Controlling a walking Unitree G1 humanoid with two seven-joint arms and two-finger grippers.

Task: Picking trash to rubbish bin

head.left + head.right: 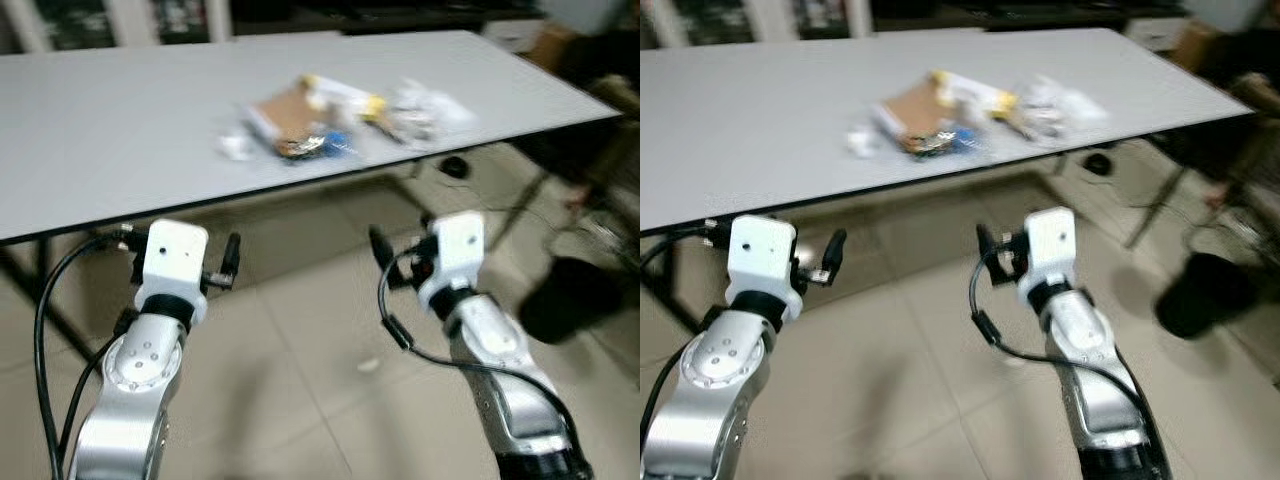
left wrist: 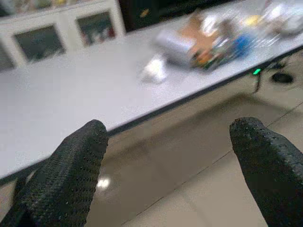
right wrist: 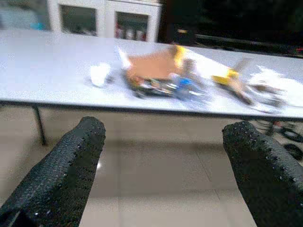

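Fingers spread wide and empty on both sides. Head view: left gripper (image 1: pixel 232 262) and right gripper (image 1: pixel 380 247) raised short of the table (image 1: pixel 100 130), trash pile (image 1: pixel 340 118) well ahead on top, dark bin (image 1: pixel 570 298) on the floor off right. Wrist views: same litter (image 3: pixel 175 78) past open fingertips (image 2: pixel 75 156). Looks like approach stage, nothing picked. Next up: step closer, reach over the edge.

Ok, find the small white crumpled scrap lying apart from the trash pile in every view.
Left eye: white scrap on the table, left of the pile.
Right eye, same spot.
Left wrist, beyond the open tool.
Right wrist, beyond the open tool.
Shared landmark: brown cardboard beside it.
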